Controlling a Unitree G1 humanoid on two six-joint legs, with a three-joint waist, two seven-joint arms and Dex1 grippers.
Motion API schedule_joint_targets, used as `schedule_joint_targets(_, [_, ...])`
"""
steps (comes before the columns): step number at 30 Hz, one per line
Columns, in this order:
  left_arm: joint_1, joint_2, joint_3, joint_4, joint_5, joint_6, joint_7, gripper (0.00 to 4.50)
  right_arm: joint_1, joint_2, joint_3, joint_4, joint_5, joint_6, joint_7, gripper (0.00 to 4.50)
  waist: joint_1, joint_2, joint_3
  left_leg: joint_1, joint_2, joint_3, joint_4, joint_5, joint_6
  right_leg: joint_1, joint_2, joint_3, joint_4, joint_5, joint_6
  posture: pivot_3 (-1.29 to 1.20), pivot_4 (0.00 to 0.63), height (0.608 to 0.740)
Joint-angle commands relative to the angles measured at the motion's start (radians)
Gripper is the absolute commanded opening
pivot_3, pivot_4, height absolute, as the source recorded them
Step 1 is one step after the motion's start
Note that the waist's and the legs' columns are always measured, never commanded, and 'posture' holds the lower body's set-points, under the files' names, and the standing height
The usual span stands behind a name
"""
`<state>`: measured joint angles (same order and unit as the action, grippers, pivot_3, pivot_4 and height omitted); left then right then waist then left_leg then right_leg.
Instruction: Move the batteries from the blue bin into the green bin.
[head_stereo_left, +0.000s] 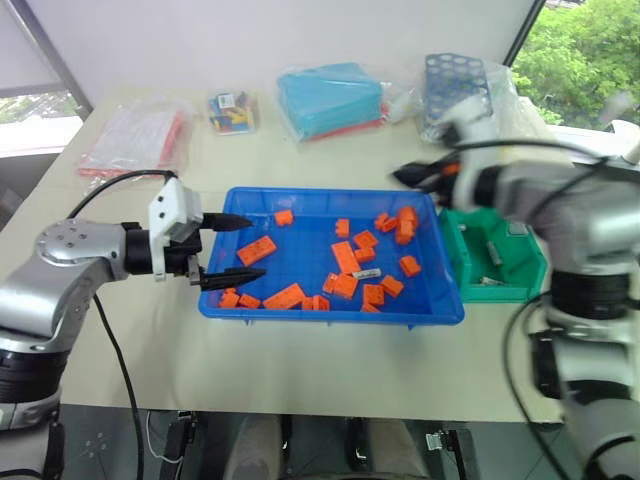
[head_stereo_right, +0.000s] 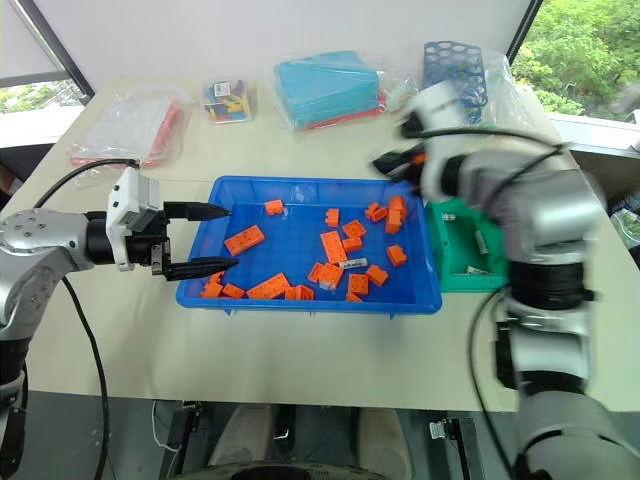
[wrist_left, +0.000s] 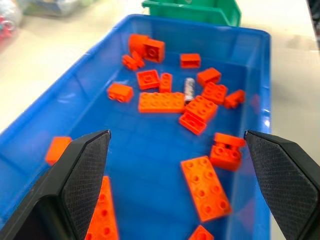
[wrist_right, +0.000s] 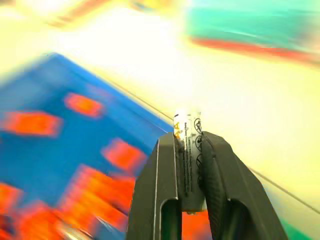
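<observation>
The blue bin (head_stereo_left: 300, 310) sits mid-table, strewn with orange blocks (head_stereo_left: 344, 257). Among the blocks lies one of the batteries (head_stereo_left: 366, 272), also visible as a battery (wrist_left: 189, 89) in the left wrist view. To the right of it stands the green bin (head_stereo_left: 520, 285), with two batteries (head_stereo_left: 492, 251) inside. My left gripper (head_stereo_left: 236, 250) is open over the blue bin's left edge, its fingers (wrist_left: 85, 175) spread wide with nothing between them. My right gripper (head_stereo_left: 416, 176) is blurred above the blue bin's far right corner. It is shut on a battery (wrist_right: 189, 145), which stands upright between the fingers.
Along the table's far side lie a red-and-white packet (head_stereo_left: 135, 135), a small bag of coloured pieces (head_stereo_left: 232, 110), a light-blue box in plastic wrap (head_stereo_left: 330, 98) and a blue tube rack (head_stereo_left: 455, 85). Bare table lies in front of the bins.
</observation>
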<state>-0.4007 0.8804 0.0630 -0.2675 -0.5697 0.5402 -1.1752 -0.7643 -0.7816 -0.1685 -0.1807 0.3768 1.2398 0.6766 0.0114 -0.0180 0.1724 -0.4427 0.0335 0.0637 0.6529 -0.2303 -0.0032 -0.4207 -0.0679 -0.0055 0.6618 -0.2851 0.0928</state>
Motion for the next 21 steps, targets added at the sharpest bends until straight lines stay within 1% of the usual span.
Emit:
schedule_joint_targets(1, [-0.066,-0.023,-0.022,0.015,-0.005,-0.025,-0.028,4.5,0.1,-0.073,-0.076,-0.045,0.024,0.034,0.007,0.08,-0.006,0.0,0.0,0.0,0.0,0.0,0.0,0.0,0.0,0.0,0.0,0.001,0.001,0.0,0.0,0.0,0.15,0.737])
schedule_joint_targets(3, [-0.089,-0.035,-0.038,0.036,0.008,-0.039,-0.039,4.5,0.153,-0.086,-0.1,-0.061,0.028,0.037,-0.003,0.08,-0.016,0.001,0.0,0.001,0.0,0.0,0.0,0.0,0.0,-0.001,0.002,0.002,0.002,0.0,0.0,0.0,0.15,0.737])
schedule_joint_targets(5, [-0.109,-0.047,-0.051,0.051,0.014,-0.05,-0.047,4.5,0.188,-0.073,-0.114,-0.076,0.033,0.046,-0.026,1.12,-0.029,0.002,0.0,0.001,0.001,-0.001,0.0,0.0,0.0,-0.001,0.003,0.003,0.003,0.0,0.0,0.0,0.15,0.737])
schedule_joint_targets(7, [-0.126,-0.057,-0.064,0.064,0.019,-0.057,-0.058,4.5,0.214,-0.065,-0.1,-0.085,0.023,0.027,-0.048,2.03,-0.031,0.002,0.0,0.002,0.001,-0.002,0.0,0.0,0.0,-0.002,0.003,0.004,0.003,0.0,0.0,0.0,0.15,0.737])
schedule_joint_targets(8, [-0.132,-0.06,-0.068,0.07,0.023,-0.061,-0.064,4.5,0.219,-0.064,-0.092,-0.084,0.018,0.014,-0.056,2.58,-0.03,0.002,0.0,0.002,0.001,-0.002,0.0,0.0,0.0,-0.002,0.004,0.004,0.003,0.0,0.0,0.0,0.15,0.737])
schedule_joint_targets(11, [-0.147,-0.066,-0.084,0.084,0.033,-0.075,-0.077,4.5,0.192,-0.077,-0.062,-0.074,0.014,-0.04,-0.053,4.11,-0.026,0.002,0.0,0.001,0.001,-0.002,0.0,0.0,0.0,-0.002,0.003,0.004,0.003,0.0,0.0,0.0,0.15,0.737])
schedule_joint_targets(12, [-0.151,-0.068,-0.087,0.088,0.035,-0.078,-0.08,4.5,0.174,-0.08,-0.054,-0.071,0.02,-0.058,-0.044,4.45,-0.025,0.002,0.0,0.001,0.001,-0.002,0.001,0.0,0.0,-0.002,0.003,0.004,0.003,0.0,0.0,0.0,0.15,0.737])
schedule_joint_targets(16, [-0.16,-0.077,-0.093,0.096,0.041,-0.085,-0.091,4.5,0.083,-0.077,0.028,-0.087,0.083,-0.134,0.073,4.45,-0.025,0.002,0.0,0.001,0.001,-0.002,0.0,0.0,0.0,-0.002,0.003,0.003,0.003,0.0,0.0,0.0,0.15,0.737])
schedule_joint_targets(18, [-0.161,-0.082,-0.096,0.096,0.045,-0.087,-0.093,4.5,0.057,-0.072,0.108,-0.091,0.086,-0.178,0.133,4.45,-0.025,0.002,0.0,0.001,0.001,-0.002,0.0,0.0,0.0,-0.002,0.004,0.003,0.003,0.0,0.0,0.0,0.15,0.737])
schedule_joint_targets(21, [-0.161,-0.087,-0.105,0.094,0.053,-0.093,-0.095,4.5,0.026,-0.049,0.252,-0.063,0.042,-0.262,0.194,4.45,-0.025,0.002,0.0,0.001,0.001,-0.002,0.001,0.0,0.0,-0.002,0.003,0.003,0.003,0.0,0.0,0.0,0.15,0.737])
